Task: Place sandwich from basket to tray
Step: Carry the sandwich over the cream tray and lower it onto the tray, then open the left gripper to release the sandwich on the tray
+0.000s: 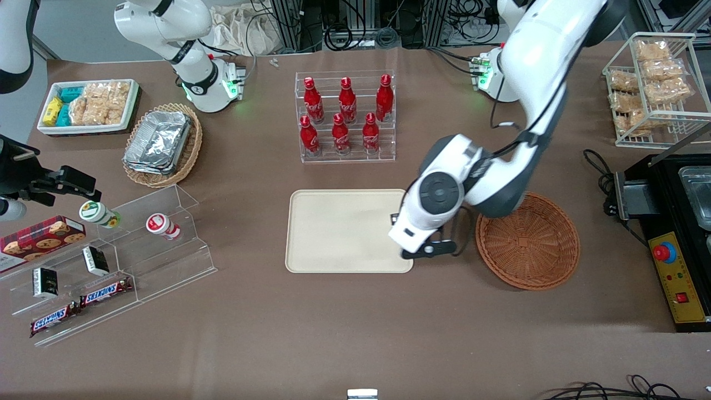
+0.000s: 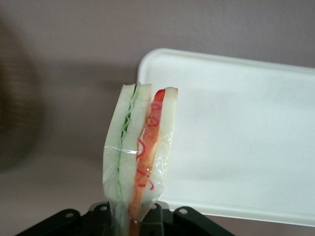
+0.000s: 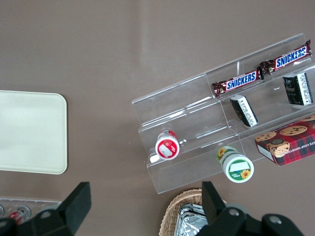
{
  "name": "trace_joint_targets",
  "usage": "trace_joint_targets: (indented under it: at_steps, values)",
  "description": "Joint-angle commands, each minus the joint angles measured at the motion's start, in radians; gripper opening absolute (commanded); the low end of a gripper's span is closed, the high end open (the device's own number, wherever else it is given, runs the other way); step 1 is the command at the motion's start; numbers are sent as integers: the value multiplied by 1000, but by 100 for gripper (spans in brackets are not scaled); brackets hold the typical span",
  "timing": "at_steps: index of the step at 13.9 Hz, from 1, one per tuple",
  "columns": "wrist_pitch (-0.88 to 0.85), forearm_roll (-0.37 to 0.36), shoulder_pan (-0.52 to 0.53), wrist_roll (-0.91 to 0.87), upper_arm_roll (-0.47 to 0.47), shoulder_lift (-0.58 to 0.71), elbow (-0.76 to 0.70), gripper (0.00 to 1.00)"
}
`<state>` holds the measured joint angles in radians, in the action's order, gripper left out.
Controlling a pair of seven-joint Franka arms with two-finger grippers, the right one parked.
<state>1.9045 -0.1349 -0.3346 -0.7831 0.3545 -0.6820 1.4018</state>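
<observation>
My left gripper (image 2: pixel 134 222) is shut on the sandwich (image 2: pixel 140 147), a plastic-wrapped wedge of white bread with green and orange-red filling that stands up from the jaws. It hangs over the table just beside a rounded corner of the cream tray (image 2: pixel 236 137). In the front view the gripper (image 1: pixel 427 248) is above the tray's (image 1: pixel 344 230) edge on the basket's side, and the arm hides the sandwich. The reddish-brown wicker basket (image 1: pixel 527 241) stands beside the tray with nothing in it; it shows blurred in the wrist view (image 2: pixel 15 113).
A clear rack of red bottles (image 1: pixel 347 116) stands farther from the camera than the tray. Toward the parked arm's end are a tan basket of foil containers (image 1: pixel 164 144), a white snack bin (image 1: pixel 89 105) and an acrylic shelf (image 1: pixel 111 250). A black machine (image 1: pixel 677 233) and wire rack (image 1: pixel 655 83) stand at the working arm's end.
</observation>
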Motion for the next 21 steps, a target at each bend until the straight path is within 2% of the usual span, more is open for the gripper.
trace_joint_targets:
  at_steps: [1, 3, 5, 7, 8, 10, 12, 17, 21]
  values:
    - [-1, -31, -41, -7, -6, -34, -20, 0]
    - [30, -95, -69, -13, -8, -80, -21, 0]
    - [108, -100, -70, -13, -8, -111, -17, 0]
    - [114, -100, -70, -12, -8, -122, -18, 0]
    - [114, -100, -70, -10, -8, -122, -18, 6]
    - [114, -100, -67, -7, -8, -122, -20, 45]
    - [114, -101, -64, -10, -8, -120, -21, 100]
    - [111, -95, -60, -10, -8, -103, -32, 100]
    - [40, -91, -11, -12, -16, 4, -30, 100]
